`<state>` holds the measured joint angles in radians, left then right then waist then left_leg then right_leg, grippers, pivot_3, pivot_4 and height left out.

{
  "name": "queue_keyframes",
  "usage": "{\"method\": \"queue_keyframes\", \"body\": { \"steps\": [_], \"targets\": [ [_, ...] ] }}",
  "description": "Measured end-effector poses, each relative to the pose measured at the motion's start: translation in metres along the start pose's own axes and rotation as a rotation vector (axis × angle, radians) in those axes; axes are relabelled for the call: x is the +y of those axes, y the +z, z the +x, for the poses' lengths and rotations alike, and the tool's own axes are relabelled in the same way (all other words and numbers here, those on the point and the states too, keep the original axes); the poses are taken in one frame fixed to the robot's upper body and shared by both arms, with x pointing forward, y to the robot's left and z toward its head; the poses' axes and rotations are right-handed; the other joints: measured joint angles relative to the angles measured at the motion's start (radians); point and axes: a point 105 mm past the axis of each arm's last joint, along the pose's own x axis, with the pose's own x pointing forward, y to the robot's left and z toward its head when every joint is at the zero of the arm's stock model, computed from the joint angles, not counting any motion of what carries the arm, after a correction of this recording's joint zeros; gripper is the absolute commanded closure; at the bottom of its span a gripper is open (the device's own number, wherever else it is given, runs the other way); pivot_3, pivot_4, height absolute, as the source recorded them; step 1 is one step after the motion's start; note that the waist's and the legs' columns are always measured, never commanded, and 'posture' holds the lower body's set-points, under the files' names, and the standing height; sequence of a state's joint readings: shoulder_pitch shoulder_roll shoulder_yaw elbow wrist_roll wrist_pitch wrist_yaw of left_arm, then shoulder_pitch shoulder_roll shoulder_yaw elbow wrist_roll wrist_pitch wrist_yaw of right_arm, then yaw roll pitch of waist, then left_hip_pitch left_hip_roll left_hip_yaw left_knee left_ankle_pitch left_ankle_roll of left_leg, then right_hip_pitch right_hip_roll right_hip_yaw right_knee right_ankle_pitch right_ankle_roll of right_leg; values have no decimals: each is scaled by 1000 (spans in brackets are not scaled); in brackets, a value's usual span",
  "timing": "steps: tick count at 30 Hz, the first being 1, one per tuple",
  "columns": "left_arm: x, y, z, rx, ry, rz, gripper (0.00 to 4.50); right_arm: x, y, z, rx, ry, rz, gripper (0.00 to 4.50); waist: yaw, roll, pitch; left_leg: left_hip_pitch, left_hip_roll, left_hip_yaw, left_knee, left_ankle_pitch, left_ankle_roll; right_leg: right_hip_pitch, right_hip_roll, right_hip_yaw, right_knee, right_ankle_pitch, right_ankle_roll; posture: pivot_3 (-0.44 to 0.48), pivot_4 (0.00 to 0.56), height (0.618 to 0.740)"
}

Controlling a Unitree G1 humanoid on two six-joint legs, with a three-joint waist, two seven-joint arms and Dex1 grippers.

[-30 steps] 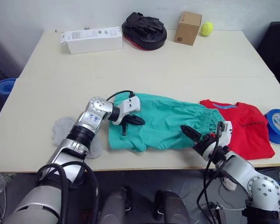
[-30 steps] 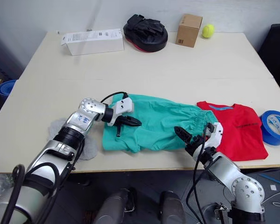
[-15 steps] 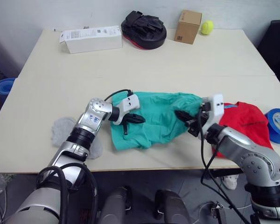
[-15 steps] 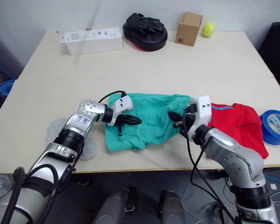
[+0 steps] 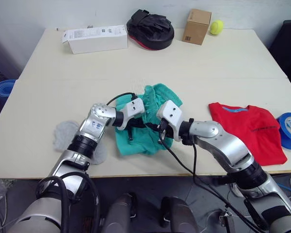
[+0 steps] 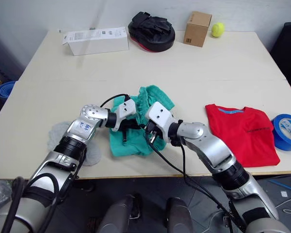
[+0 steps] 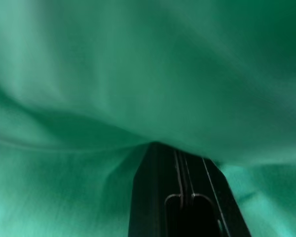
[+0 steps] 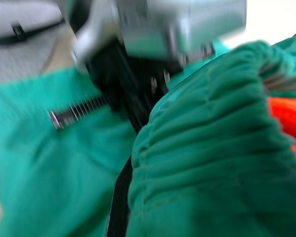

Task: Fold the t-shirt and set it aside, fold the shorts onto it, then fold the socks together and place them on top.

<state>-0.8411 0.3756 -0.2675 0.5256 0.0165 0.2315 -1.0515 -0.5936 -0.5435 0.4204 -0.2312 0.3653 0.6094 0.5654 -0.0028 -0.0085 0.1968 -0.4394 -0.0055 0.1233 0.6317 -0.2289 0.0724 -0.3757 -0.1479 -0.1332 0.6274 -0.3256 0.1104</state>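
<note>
I had the shorts bunched near the front edge of the surface, folded over on themselves. My right hand gripped their gathered waistband, carried across onto the left half. My left hand pressed on the fabric beside it; it was closed. The t-shirt lay right of the shorts, the socks left of them.
</note>
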Motion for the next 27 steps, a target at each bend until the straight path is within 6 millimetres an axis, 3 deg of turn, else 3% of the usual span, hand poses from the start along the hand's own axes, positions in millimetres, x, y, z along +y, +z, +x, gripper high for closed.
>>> {"method": "queue_keyframes", "body": {
  "steps": [3, 4, 16, 20, 27],
  "targets": [
    [2, -3, -5, 2, 17, -19, 4500, 4, -3, 0, 13, 29, -21, 4476, -3, 0, 0, 1, 0, 0, 0, 0, -1, 0, 0, 0, 0, 0, 0, 0, 150, 740],
    [2, -4, -7, 5, 25, -21, 4500, 5, -3, 0, 11, 41, -26, 3971, -4, 0, 0, 1, 0, 0, -1, 0, -1, 0, 0, 0, 0, 0, 0, 0, 150, 740],
    [0, -8, -17, 12, 69, -33, 4500, 17, 8, 6, -61, 176, -113, 16, -5, 0, 0, 1, 0, 0, -1, 1, -2, -1, 1, 0, 1, 0, 0, 0, 150, 740],
    [1, -14, -38, 42, 107, -36, 4500, 21, 15, 5, -97, 250, -179, 16, -14, 0, 0, 1, 0, -1, -2, 1, -2, -1, 1, 0, 1, 0, 0, 0, 150, 740],
    [-10, -15, -99, 61, 176, -72, 4500, 21, 17, 1, -132, 371, -288, 16, -27, 0, 1, 2, 0, -1, -2, 1, -3, 0, 1, 0, 2, 0, 0, 0, 150, 740]
  ]
}}
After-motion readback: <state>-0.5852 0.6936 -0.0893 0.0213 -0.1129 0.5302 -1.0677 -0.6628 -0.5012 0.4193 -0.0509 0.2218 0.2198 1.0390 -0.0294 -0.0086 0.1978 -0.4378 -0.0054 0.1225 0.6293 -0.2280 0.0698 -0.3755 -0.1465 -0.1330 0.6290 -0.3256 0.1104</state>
